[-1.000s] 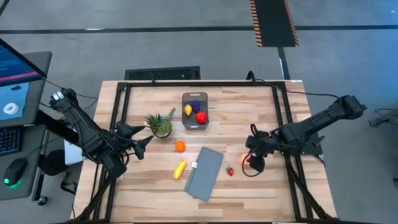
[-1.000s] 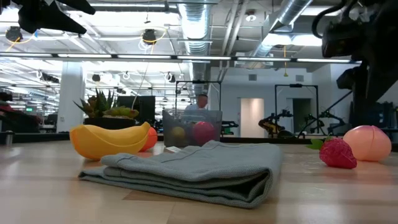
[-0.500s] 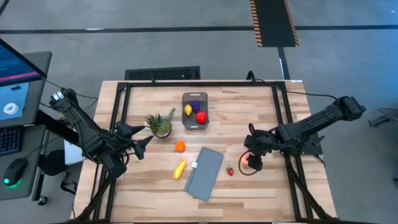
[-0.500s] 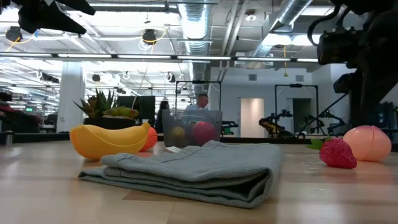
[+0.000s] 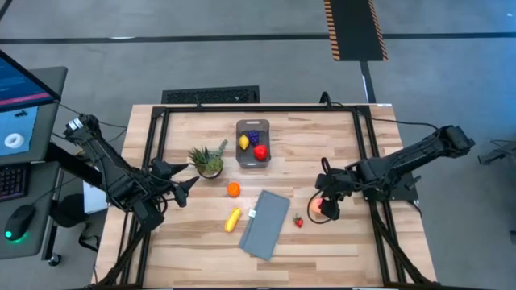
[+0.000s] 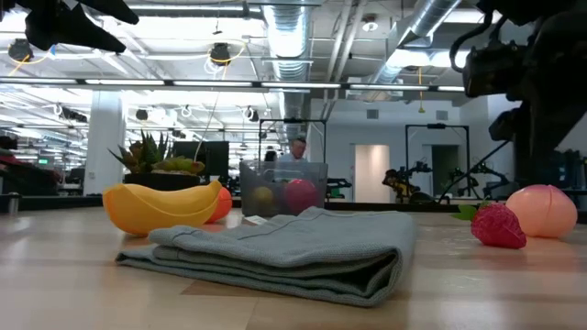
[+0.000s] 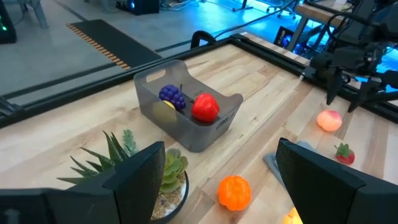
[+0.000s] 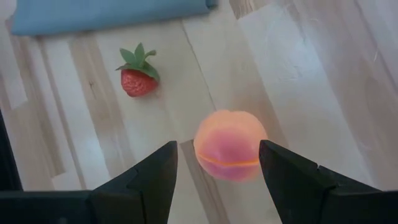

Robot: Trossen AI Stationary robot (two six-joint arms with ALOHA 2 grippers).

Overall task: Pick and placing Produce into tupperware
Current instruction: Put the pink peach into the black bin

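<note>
High view, pale wood table [image 5: 339, 145], grey concrete floor, right hand [image 5: 324, 208] apart over peach [image 5: 317, 206].

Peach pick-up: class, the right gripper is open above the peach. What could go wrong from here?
1. The peach is round; the right gripper, open around it, might squeeze off-centre and send it rolling.
2. The strawberry lies nearby and could get nudged.
3. The tupperware already holds three fruits, so space is tight.

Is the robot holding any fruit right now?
No. The right gripper hangs open above the peach, fingers apart at either side, not gripping. The left gripper is open and empty.
</note>
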